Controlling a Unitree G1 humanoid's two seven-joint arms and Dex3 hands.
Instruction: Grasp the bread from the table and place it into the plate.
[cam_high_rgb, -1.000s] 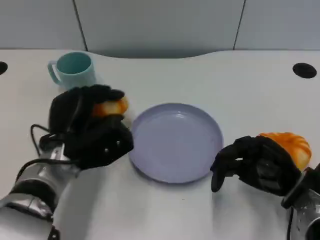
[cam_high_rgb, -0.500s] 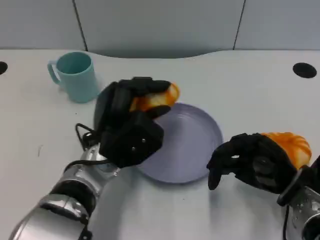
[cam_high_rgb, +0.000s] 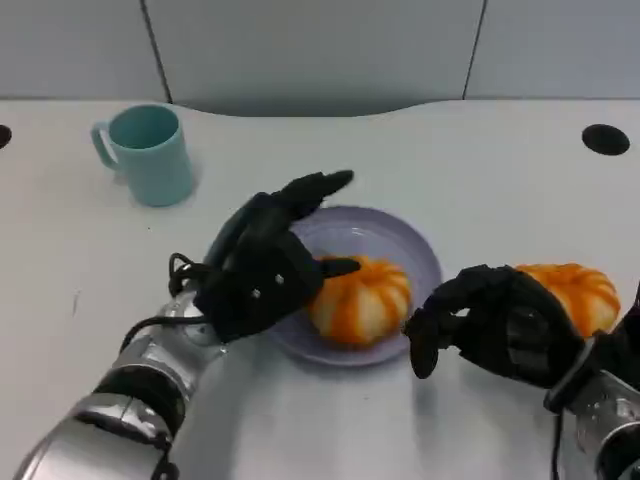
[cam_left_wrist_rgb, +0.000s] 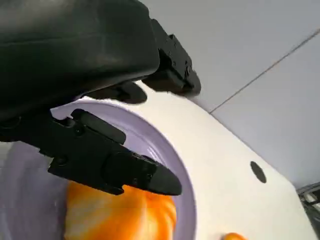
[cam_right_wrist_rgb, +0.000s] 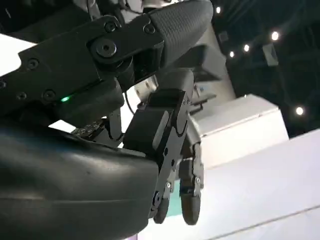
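Left hand (cam_high_rgb: 262, 275) fingers now spread, off the bread (cam_high_rgb: 358, 297); about a second ago they held it above the lavender plate (cam_high_rgb: 415, 250). Bread sits in plate, frame centre: placement looks done. Right hand (cam_high_rgb: 500, 325) curled, empty, second bun (cam_high_rgb: 572, 293) behind it, lower right.

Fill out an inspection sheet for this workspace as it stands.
Surface: white table, two dark round holes near its far corners.
Job's things: one bread lies in the purple plate; a second bread lies on the table beside the right hand.
Clutter: teal mug, upright.
Hands: left hand open over the plate; right hand curled, holding nothing.
Cables: black cable at the left wrist.
Surroundings: grey panelled wall.
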